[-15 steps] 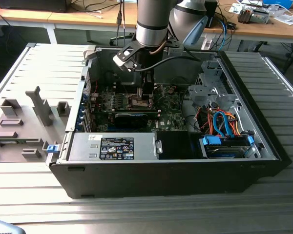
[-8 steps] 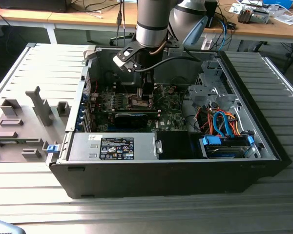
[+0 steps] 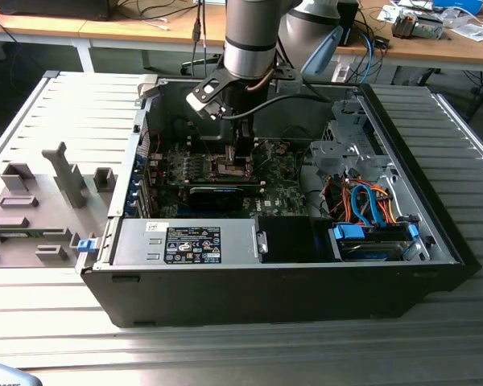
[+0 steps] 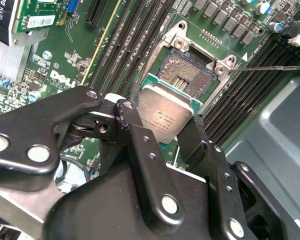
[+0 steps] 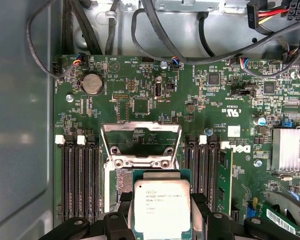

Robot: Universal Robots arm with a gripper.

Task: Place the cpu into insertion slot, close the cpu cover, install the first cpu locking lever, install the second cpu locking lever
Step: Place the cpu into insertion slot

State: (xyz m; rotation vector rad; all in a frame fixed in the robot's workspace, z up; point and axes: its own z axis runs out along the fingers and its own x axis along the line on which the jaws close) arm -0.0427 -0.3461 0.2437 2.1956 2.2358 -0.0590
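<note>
My gripper (image 4: 162,125) is shut on the cpu (image 4: 166,116), a flat square chip with a silvery face, held by two opposite edges between black fingers (image 4: 132,117). In both wrist views the chip hangs just above and partly beside the insertion slot (image 4: 190,75), whose dark pin field and metal rim lie uncovered. In the first wrist view the cpu (image 5: 162,207) overlaps the slot (image 5: 119,182), and the cpu cover (image 5: 141,137) stands tipped up and open past it. In the exterior view the gripper (image 3: 243,157) reaches down into the open computer case over the green motherboard (image 3: 278,189).
Black memory slots (image 5: 77,180) flank the socket on both sides. A thin metal rod (image 4: 270,67) sticks out beside the socket. A long black card (image 3: 221,197), a finned heatsink (image 5: 290,150), a drive cage (image 3: 346,149) and loose cables (image 5: 155,30) crowd the case.
</note>
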